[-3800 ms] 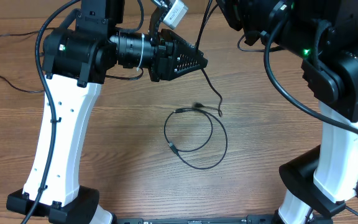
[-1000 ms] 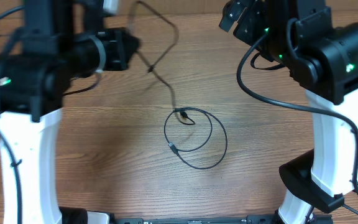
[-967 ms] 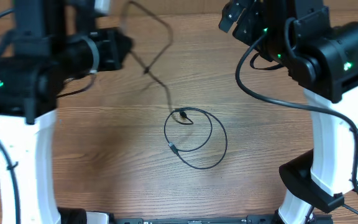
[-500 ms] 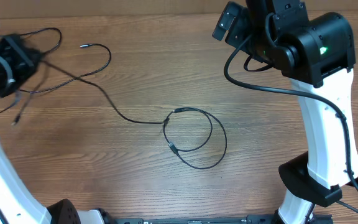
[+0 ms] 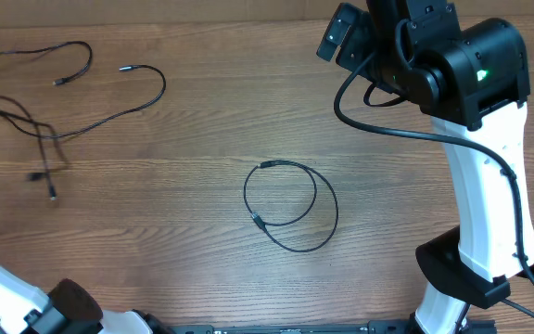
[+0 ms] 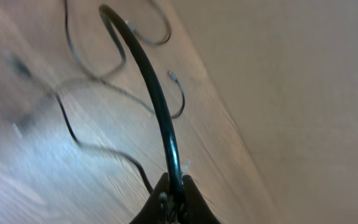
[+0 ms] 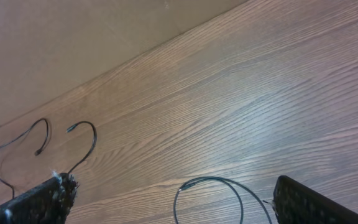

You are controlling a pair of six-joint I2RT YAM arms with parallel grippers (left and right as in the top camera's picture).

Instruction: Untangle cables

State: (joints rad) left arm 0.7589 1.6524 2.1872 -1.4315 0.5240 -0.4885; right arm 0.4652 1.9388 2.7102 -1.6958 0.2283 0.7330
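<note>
Two grippers are showing opposite states. Left gripper: its jaws are pressing together and pinching a held cable, which is arcing up and away from the fingertips in the blurred left wrist view. The gripper itself is sitting outside the overhead view. Beyond those closed jaws, one loose cable is lying on the wooden table in open bends beneath the held cable, with its small plug ends resting apart from each other. At least one strand is running off the left edge of the overhead view. Further right, a coiled cable is lying flat in a double loop, well apart from the loose cable and touching neither gripper. Right gripper: its jaws are standing spread wide and holding nothing. In the right wrist view the coiled cable is lying on the table below, between the two fingertips, while the loose cable is lying beyond the jaw on that view's left.
</note>
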